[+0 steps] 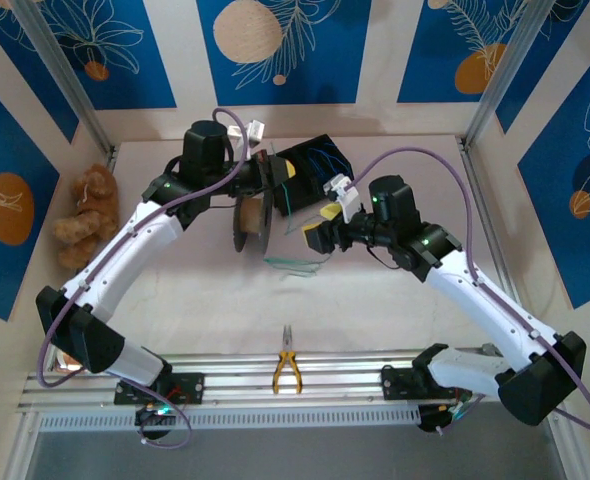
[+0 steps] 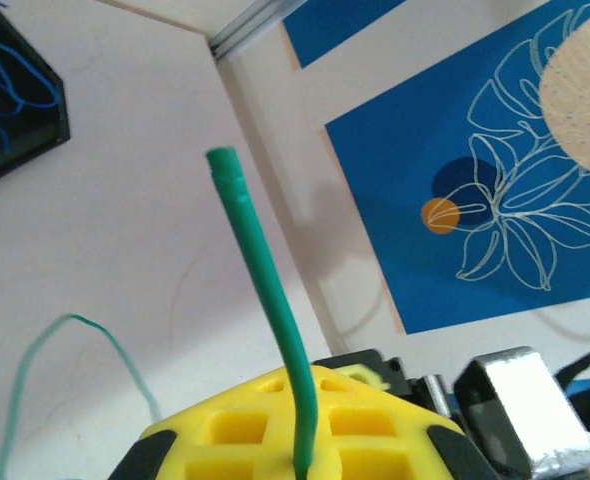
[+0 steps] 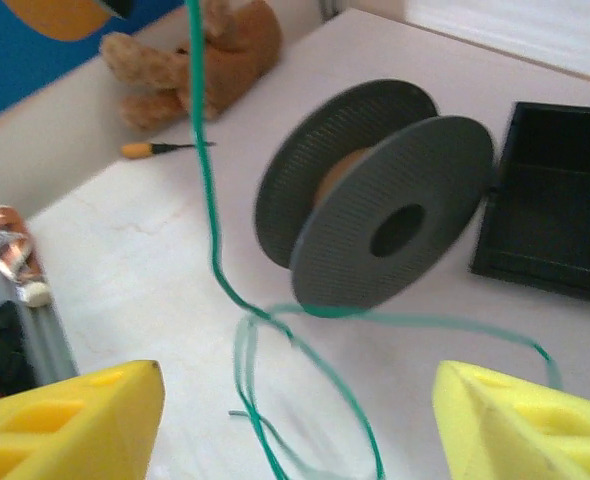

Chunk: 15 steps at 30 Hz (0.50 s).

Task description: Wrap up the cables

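- Looking down on a pale table (image 1: 375,320) walled by blue patterned panels, with two white arms reaching in toward its middle.
- Finding the left gripper (image 2: 300,440) pinched on a green cable (image 2: 265,300). From the left wrist, showing the cable's blunt end rising out of the yellow pads (image 2: 245,430) and leaning slightly left.
- Catching a thinner green strand curving over the table at the lower left of that same view.
- Following the cable in the right wrist view: dropping from the top edge, passing just left of a dark spool (image 3: 375,200), then spreading in loose loops on the table in front of it.
- Placing the spool on its edge near the table's middle, with one loop running right under its lower rim. Cannot tell whether touching.
- Showing the right gripper (image 3: 297,375) spread wide and holding nothing, one yellow fingertip (image 3: 85,410) in each lower corner, above the loops.
- Setting a black tray (image 3: 565,220) just beyond the spool toward the far wall, with thin blue wires (image 2: 15,98) curled inside.
- Spotting a brown teddy bear (image 1: 87,215) at the far left edge, well apart from the loops, with an orange-handled screwdriver (image 3: 140,150) near it.
- Noting orange-handled pliers (image 1: 287,370) at the near edge, between the two arm bases.
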### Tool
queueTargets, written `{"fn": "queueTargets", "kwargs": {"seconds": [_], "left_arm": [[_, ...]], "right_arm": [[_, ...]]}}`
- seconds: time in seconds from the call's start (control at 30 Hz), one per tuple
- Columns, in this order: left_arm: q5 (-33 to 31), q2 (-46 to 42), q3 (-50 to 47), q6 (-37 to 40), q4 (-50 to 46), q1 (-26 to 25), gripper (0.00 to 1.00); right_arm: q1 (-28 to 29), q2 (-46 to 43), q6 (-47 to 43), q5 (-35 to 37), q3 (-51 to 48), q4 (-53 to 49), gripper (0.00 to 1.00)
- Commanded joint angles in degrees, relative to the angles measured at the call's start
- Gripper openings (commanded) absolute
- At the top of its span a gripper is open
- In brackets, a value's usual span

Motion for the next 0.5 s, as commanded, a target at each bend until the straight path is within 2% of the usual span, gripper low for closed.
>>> {"fn": "queueTargets", "kwargs": {"seconds": [0.0,0.07,0.17,0.47], "left_arm": [[3.82,-0.29,-0.44,-1.36,4.8,-0.4,0.0],[4.11,-0.5,-0.66,-1.75,5.4,-0.45,0.0],[4.24,-0.6,-0.69,-1.63,5.57,-0.5,0.0],[6.9,-0.42,-1.55,-3.8,10.22,-1.08,0.0]], "right_arm": [[-0.78,-0.09,0.61,-8.31,-1.09,5.27,0.77],[-2.01,1.48,1.53,-12.4,-0.44,5.53,0.77],[-2.65,3.55,2.67,-16.52,-0.06,7.21,0.71],[-2.6,8.47,5.24,-16.84,-0.13,13.11,0.47]]}}
